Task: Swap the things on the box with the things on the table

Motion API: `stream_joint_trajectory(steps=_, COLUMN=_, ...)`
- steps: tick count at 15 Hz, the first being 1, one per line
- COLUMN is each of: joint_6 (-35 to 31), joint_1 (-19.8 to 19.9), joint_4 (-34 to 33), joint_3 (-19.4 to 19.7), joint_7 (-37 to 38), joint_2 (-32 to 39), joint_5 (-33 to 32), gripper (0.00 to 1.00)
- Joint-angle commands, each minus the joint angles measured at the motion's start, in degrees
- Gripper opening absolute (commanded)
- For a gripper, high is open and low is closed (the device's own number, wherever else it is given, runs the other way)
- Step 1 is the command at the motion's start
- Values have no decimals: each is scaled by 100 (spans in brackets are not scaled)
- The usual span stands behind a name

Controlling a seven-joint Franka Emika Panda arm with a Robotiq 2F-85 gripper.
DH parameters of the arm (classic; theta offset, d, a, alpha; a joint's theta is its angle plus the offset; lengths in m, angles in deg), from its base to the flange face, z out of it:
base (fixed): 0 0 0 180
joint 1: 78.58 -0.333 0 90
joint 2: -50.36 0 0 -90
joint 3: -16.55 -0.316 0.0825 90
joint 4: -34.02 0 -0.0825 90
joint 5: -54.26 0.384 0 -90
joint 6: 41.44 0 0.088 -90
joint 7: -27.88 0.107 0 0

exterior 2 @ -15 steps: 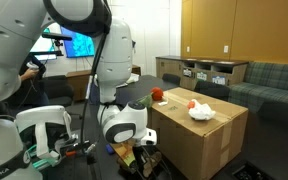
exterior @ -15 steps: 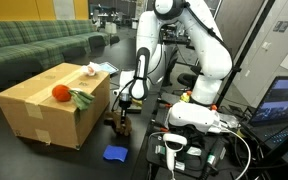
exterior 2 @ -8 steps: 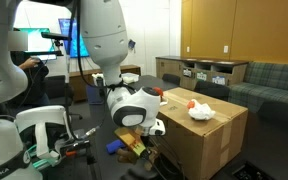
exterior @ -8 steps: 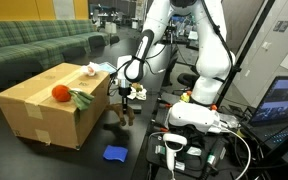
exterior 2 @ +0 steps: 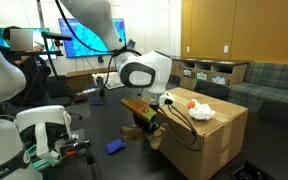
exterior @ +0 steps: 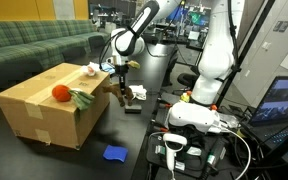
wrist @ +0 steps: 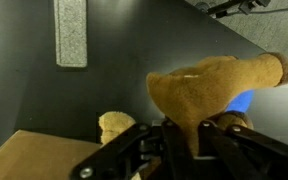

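Observation:
My gripper (exterior: 122,88) hangs in the air beside the near corner of the tan cardboard box (exterior: 39,108), shut on a tan plush toy (exterior: 134,95). In the wrist view the jaws (wrist: 182,128) pinch the toy's (wrist: 204,88) middle, above the black table (wrist: 124,45). On the box's top lie a red ball (exterior: 59,93), a green thing (exterior: 81,99) and a white thing (exterior: 89,69). A blue pad (exterior: 114,153) lies on the table (exterior: 134,135) in front of the box. In an exterior view the toy (exterior 2: 138,104) hangs level with the box's (exterior 2: 209,140) top edge.
A grey rectangular pad (wrist: 71,32) lies on the table farther off. The robot's white base (exterior: 199,115) with cables and a laptop (exterior: 284,100) stand nearby. Green sofas (exterior: 34,45) line the back; cabinets (exterior 2: 199,72) stand behind the box.
The arm has risen from near the table and swung towards the box's top, carrying the plush toy up with it. The things on the box and the blue pad have not moved.

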Motion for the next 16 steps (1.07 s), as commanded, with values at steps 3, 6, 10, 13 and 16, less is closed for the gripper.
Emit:
stream_joint_trajectory(steps=3, joint_6=1184, joint_1=-1223, joint_4=-639, joint_3=1135, joint_7=112, joint_2=-1054, joint_5=-2, gripper=3)
stream_joint_trajectory(steps=6, joint_6=1379, joint_1=-1642, joint_4=-1090, joint_3=1482, joint_7=344, joint_2=-1156, joint_5=-118, gripper=3)
stream_joint_trajectory(steps=10, joint_6=1189, joint_1=-2037, joint_4=-1782, joint_3=1651, joint_7=844, joint_2=-863, joint_5=-308, gripper=3)
stream_joint_trajectory(steps=13, joint_6=990, joint_1=-2246, joint_4=-2353, joint_3=1645, joint_7=1144, joint_2=-390, joint_5=-335, gripper=3)
stream_joint_trajectory(steps=16, joint_6=583, joint_1=-2410, joint_4=-2840, joint_3=1618, joint_7=1437, joint_2=136, joint_5=-368, gripper=3)
